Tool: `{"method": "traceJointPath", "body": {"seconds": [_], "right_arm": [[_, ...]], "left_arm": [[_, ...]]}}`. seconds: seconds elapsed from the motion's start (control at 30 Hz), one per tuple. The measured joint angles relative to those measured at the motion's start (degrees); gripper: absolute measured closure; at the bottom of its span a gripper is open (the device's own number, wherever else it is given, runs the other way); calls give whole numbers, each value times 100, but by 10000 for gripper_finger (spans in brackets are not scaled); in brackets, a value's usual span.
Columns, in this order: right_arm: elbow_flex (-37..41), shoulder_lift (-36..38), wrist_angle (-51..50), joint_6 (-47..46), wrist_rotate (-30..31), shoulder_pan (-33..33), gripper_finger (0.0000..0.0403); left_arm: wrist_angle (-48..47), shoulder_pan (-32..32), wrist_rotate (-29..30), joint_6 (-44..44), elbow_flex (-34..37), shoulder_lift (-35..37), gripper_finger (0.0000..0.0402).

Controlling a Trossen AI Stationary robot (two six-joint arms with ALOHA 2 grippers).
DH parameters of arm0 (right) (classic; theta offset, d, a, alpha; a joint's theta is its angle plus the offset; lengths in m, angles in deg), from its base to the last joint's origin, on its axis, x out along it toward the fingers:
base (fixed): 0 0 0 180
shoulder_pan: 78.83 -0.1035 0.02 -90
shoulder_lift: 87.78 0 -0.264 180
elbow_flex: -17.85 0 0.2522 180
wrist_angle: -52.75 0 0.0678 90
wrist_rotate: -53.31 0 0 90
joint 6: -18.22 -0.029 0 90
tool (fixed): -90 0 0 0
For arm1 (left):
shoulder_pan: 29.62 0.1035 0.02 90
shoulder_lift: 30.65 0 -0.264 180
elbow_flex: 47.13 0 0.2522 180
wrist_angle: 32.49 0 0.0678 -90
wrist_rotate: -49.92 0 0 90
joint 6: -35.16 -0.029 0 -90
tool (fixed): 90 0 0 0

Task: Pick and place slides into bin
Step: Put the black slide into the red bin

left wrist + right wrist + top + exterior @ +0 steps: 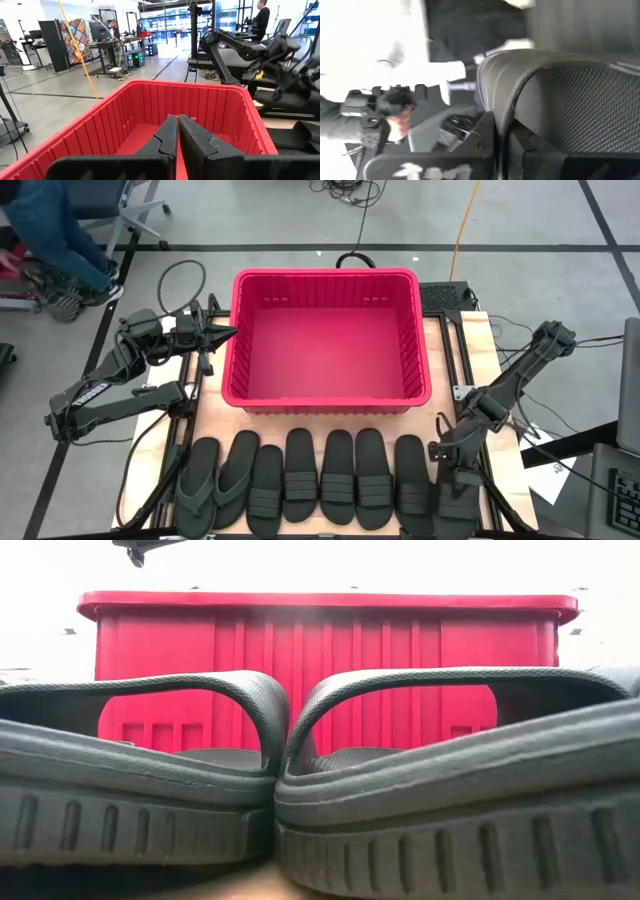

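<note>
The red bin (325,340) stands on the table's far half with nothing in it; it also shows in the low view (320,660). Several dark slides lie soles down, side by side along the near edge, from a thong one (200,480) at the left to one (455,502) at the right. Two of them (140,770) (450,770) fill the low view. My left gripper (228,334) is shut and empty at the bin's left rim (90,130), pointing across the bin. My right gripper (447,452) is shut, holding the strap of the rightmost slide.
Free table shows between the bin and the row of slides (330,420). A person (55,240) is on the floor beyond the table's far left. A hand (400,120) and the held slide show in the right wrist view.
</note>
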Motion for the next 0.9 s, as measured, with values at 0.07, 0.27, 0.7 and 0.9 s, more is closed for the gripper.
{"method": "traceJointPath", "body": {"seconds": [0.07,0.27,0.7,0.9], "right_arm": [[-379,-31,-387,210,221,2,402],[-2006,-352,-2366,970,689,199,402],[-6328,-1642,-5184,5427,4732,2496,400],[-7958,-2003,-5095,7100,5284,3923,400]], "left_arm": [[-1,2,0,-1,0,2,378],[1,1,-1,-2,0,0,378],[1,2,-1,0,0,0,378],[1,0,-1,0,0,0,378]]}}
